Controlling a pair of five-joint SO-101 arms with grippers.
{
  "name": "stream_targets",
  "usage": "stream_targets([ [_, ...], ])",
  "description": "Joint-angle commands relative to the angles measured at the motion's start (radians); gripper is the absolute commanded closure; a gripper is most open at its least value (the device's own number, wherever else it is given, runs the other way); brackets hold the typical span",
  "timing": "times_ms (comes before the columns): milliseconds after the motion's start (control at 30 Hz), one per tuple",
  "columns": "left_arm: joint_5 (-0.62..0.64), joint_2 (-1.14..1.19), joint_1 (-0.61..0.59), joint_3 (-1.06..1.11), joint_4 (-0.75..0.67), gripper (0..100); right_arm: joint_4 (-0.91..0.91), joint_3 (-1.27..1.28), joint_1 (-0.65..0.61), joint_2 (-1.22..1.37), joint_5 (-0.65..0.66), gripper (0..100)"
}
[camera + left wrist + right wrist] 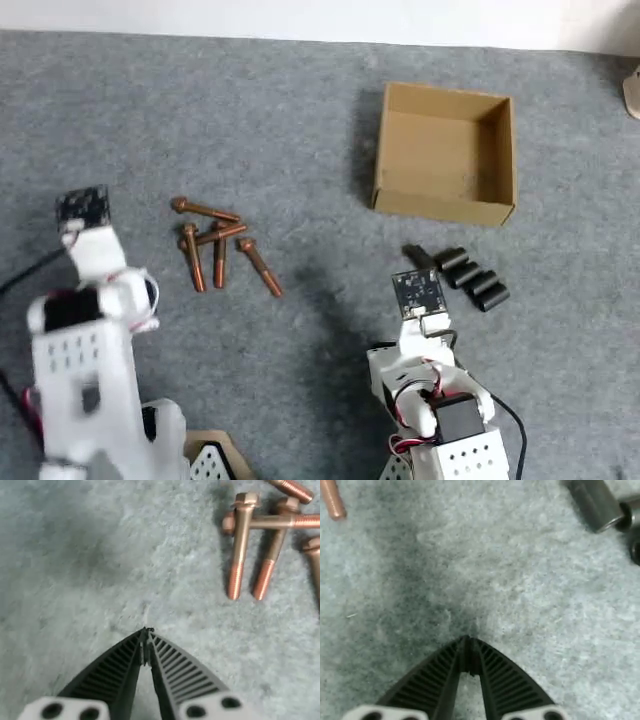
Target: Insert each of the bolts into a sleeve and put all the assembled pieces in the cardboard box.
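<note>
On a grey, felt-like table surface [300, 130], two white robot arms are seen from above, side by side at the near edge. The left arm [95, 330] is placed at the left side, and the right arm [430, 390] is placed right of centre.

Five copper-coloured bolts [219, 235] are scattered in a loose cluster just beside the left arm's far end. One bolt is laid across two others, and none is fitted into a sleeve. A short row of dark, tube-shaped sleeves [470, 275] is laid touching one another just beyond the right arm's far end. The open-topped cardboard box [440, 205] is set farther back, near the sleeves and well apart from the bolts.

From the left wrist, the left gripper [145, 632] is seen held over bare surface. Its two ribbed black fingers are brought together until the tips meet, and nothing is gripped between them. Several bolts [241, 545] are shown lying a little beyond the tips and off to one side.

From the right wrist, the right gripper [468, 641] is likewise seen over bare surface, its fingers pressed tip to tip with nothing held. Parts of three sleeves [592, 502] are caught at one far corner, and the threaded tip of a single bolt is caught at the other.
</note>
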Motion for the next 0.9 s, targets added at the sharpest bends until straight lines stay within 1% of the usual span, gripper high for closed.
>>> stream_targets([
  [0,0.006,0.125,0.074,-0.073,-0.084,99,-0.022,0.105,0.012,-0.01,-0.009,99.2],
  [133,0.006,0.202,0.14,-0.068,-0.18,99,-0.022,0.105,0.012,-0.01,-0.009,99.2],
  [267,0.006,0.262,0.177,-0.067,-0.282,99,-0.022,0.105,0.012,-0.01,-0.009,99.2],
  [467,0.008,0.372,0.177,-0.067,-0.535,99,-0.022,0.105,0.012,-0.01,-0.009,99.2],
  [700,0.008,0.579,0.177,-0.065,-0.79,99,-0.022,0.105,0.012,-0.01,-0.009,99.2],
  [800,0.008,0.644,0.179,-0.067,-0.855,99,-0.022,0.105,0.012,-0.01,-0.009,99.2],
  [867,0.008,0.657,0.203,-0.068,-0.864,99,-0.022,0.105,0.012,-0.01,-0.009,99.2],
])
